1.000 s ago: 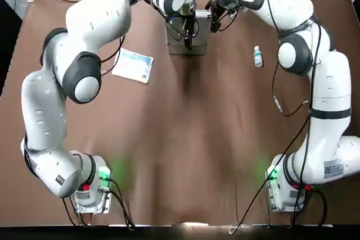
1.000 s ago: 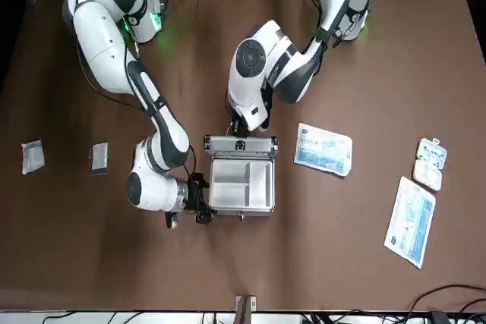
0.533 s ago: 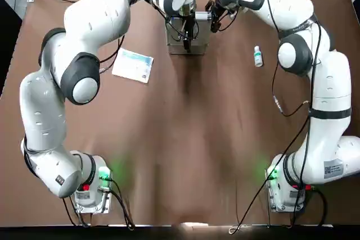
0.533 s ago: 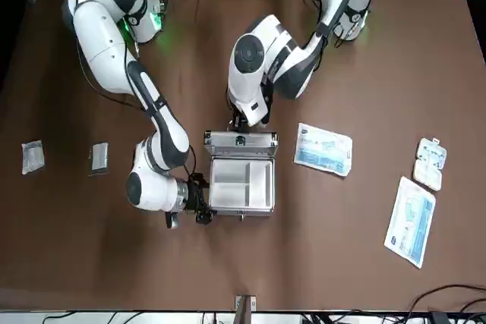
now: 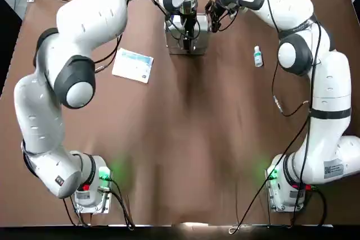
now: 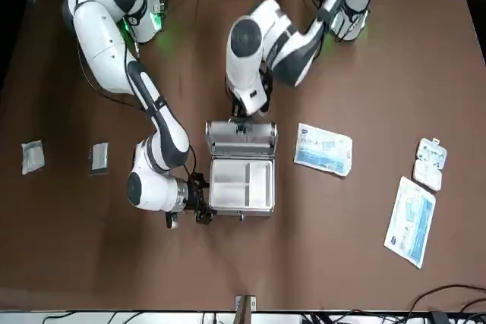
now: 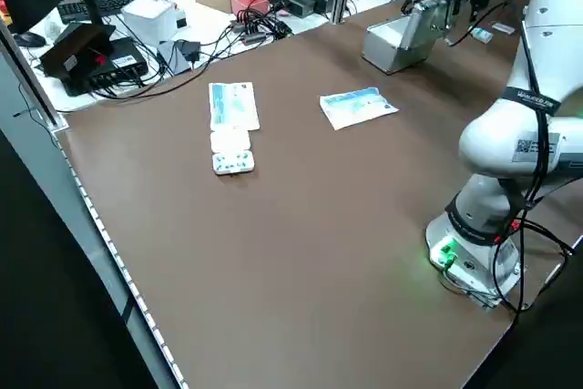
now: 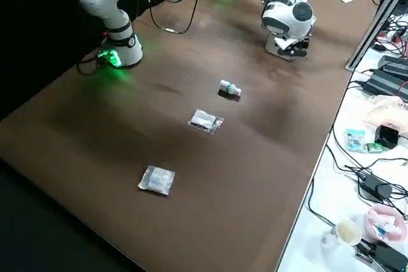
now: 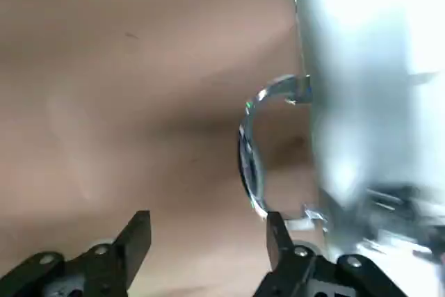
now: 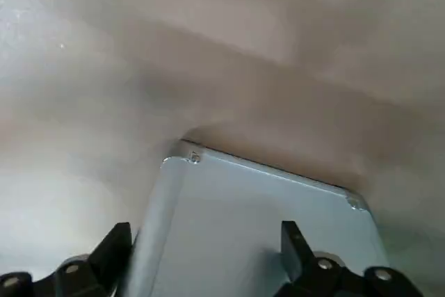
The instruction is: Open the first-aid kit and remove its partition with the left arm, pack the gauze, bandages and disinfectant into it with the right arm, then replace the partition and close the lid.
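The lid (image 6: pixel 258 138) is up, the partition (image 6: pixel 260 187) seemingly inside the case (image 6: pixel 243 211); the left claw (image 6: pixel 240 115), fingers apart, is behind the lid and could knock it shut if it swings forward; the right claw (image 6: pixel 206 204), also spread beside the case, might shove it if nudged

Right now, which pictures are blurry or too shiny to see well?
Left wrist view: the metal case glares white, and the tabletop behind is blurry. Right wrist view: pale glare at the left. Top view: a green glow beside each arm's base.
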